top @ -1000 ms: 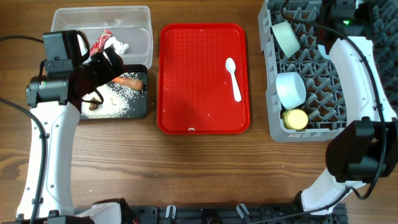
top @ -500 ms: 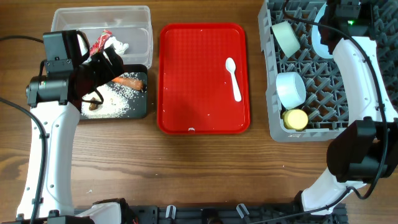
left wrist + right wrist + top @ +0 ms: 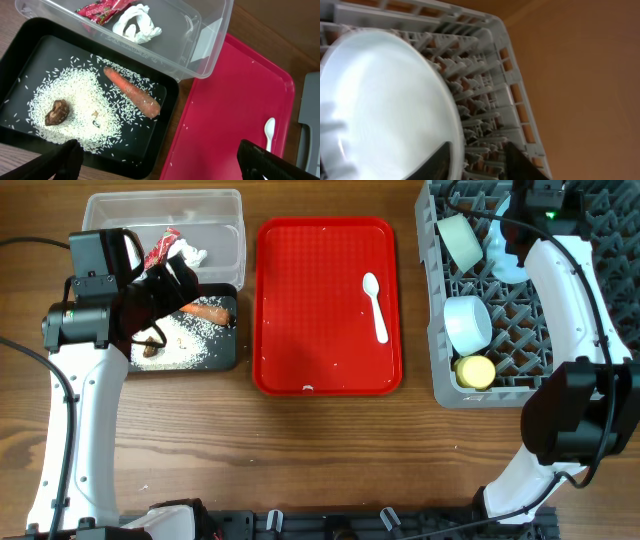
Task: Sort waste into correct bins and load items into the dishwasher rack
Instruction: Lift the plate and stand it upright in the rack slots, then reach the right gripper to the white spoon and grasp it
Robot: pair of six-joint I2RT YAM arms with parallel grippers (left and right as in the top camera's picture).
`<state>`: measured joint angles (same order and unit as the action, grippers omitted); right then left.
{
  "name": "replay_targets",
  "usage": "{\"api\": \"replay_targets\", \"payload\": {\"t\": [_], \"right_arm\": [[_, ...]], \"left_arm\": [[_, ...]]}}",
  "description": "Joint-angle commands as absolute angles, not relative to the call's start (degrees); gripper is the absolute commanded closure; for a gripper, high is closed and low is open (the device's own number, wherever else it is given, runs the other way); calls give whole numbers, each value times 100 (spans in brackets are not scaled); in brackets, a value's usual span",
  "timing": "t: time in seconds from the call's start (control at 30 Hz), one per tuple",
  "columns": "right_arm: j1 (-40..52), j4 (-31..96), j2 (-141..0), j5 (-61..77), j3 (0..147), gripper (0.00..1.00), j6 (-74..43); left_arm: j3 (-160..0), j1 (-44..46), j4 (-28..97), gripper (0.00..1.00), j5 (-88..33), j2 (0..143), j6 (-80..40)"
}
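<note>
Lower now, pale blue plate (image 3: 385, 105) against right gripper (image 3: 475, 160), over rack (image 3: 485, 95).

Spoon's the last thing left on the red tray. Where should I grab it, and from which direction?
Take the white spoon by its straight handle, about midway, from directly above, fingers closing across its width. It lies flat on the red tray, bowl end toward the far edge, with clear space around it.

No legible text or labels.

flat red tray (image 3: 320, 330), wooden table (image 3: 300, 460)
</note>
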<state>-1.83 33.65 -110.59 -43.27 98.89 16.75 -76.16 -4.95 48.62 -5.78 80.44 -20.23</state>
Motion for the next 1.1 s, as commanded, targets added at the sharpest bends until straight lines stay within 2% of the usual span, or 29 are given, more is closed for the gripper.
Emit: {"api": "replay_targets", "payload": {"t": [0.0,0.1,0.27,0.4,0.5,0.57,0.63,0.7,0.83,1.07], "right_arm": [[-62,3304,-11126,-4165,9887,56,1605],[-21,3197,-11118,-4169,9907,54,1590],[40,3221,-10849,-4176,9979,45,867],[298,3428,-10427,-3642,9979,37,742],[613,3618,-10127,-2676,9979,32,731],[812,3793,-10027,-1256,9979,32,729],[961,3986,-10082,1118,9972,32,729],[1022,4049,-10230,2370,9966,34,510],[1227,4195,-10838,2727,9961,44,-23],[1428,4884,-12095,2731,9961,44,-320]], "left_arm": [[-7717,-515,4851,0,-528,7983,-1990],[-7717,-515,4851,0,-528,7983,-1990],[-7717,-515,4851,0,-528,7983,-1990],[-7717,-515,4851,0,-528,7983,-1992],[-7717,-515,4851,0,-528,7983,-1992],[-7717,-515,4851,0,-528,7983,-1990],[-7717,-515,4851,0,-528,7983,-1992],[-7717,-515,4851,0,-528,7983,-1990],[-7717,-515,4851,0,-528,7983,-1990],[-7717,-515,4851,0,-528,7983,-1992]]}}
